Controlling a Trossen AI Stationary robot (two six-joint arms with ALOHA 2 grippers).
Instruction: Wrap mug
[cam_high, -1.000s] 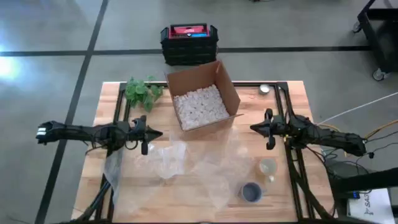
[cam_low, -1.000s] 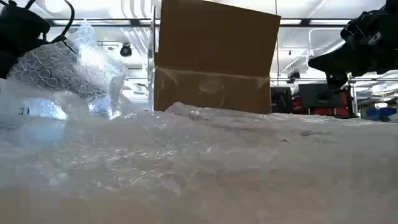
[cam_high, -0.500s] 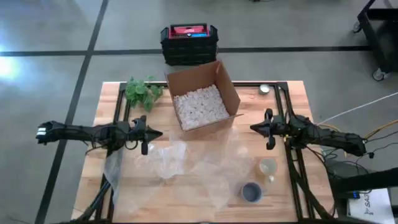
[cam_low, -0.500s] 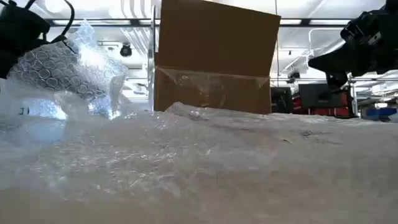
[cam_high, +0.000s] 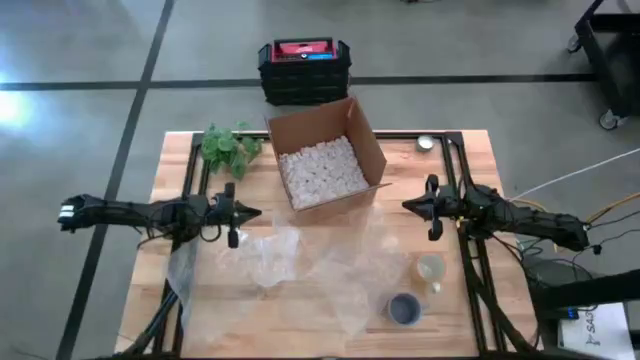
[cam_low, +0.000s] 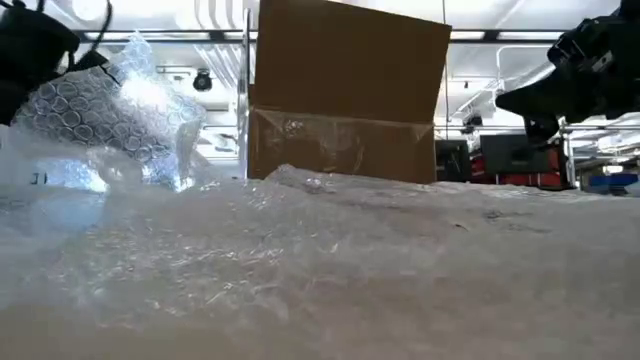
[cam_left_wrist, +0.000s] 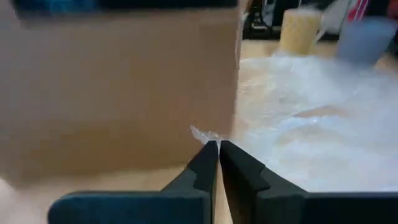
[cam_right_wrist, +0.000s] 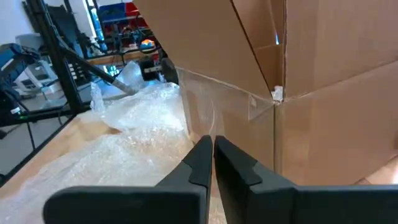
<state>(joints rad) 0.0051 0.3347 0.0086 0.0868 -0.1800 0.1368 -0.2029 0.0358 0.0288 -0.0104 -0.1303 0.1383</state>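
Mug (cam_high: 404, 308) is sitting beside the bubble wrap (cam_high: 330, 270) near the front edge. Left gripper (cam_high: 247, 213) and right gripper (cam_high: 408, 205) are hovering pinched shut, empty; they'd want opening wide before grabbing.

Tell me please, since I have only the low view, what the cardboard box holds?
Observer: The cardboard box is open on top and filled with white packing peanuts.
Operator: Thank you. Where is the mug?
Observer: The dark blue mug stands upright on the right arm's side, next to a pale cup.
Operator: And how do the claws stand?
Observer: The left claw and the right claw are both shut, and neither holds the mug.
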